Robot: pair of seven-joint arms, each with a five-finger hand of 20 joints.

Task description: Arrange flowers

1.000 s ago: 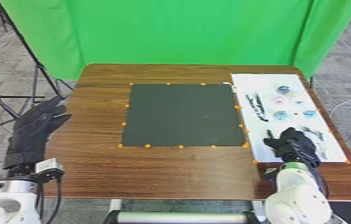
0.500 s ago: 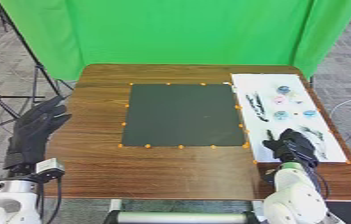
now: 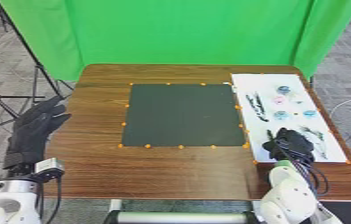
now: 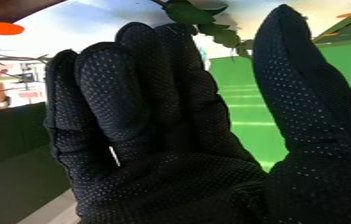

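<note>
Green leafy sprig (image 4: 209, 25) ahead: on the brown wooden worktop (image 3: 189, 172), it lies on the white rectangular sheet (image 3: 262, 84), just beyond my black-gloved right hand (image 3: 291, 144), nearer than my black-gloved left hand (image 3: 35, 131); both have released fingers (image 4: 109, 75). It slants towards the right thumb (image 4: 287, 90).

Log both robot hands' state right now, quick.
Left robot hand: open, holding nothing.
Right robot hand: open, green leaves near its fingertips.
</note>
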